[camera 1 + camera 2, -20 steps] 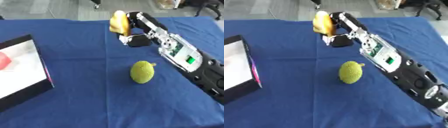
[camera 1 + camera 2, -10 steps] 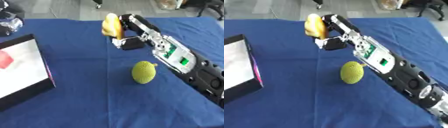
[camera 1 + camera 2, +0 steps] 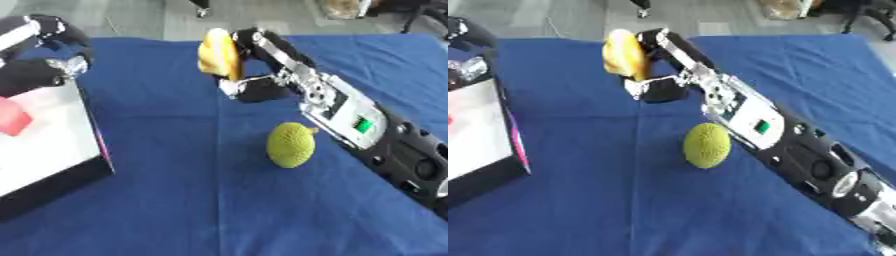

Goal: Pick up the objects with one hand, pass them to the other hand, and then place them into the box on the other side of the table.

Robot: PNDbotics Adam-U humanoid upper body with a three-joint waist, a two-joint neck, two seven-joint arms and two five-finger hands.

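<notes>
Right hand [image 3: 249, 75] is gripping the yellow object [image 3: 219, 52], fingers curled round it; handover pending; left hand [image 3: 39, 60] is moving in toward the right hand, closure indiscernible.

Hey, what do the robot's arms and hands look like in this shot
The right arm is black with a long silver-white panel bearing a small green mark, and round dark joints lower down. The right hand is black and silver. The left hand is black with silver parts.
</notes>
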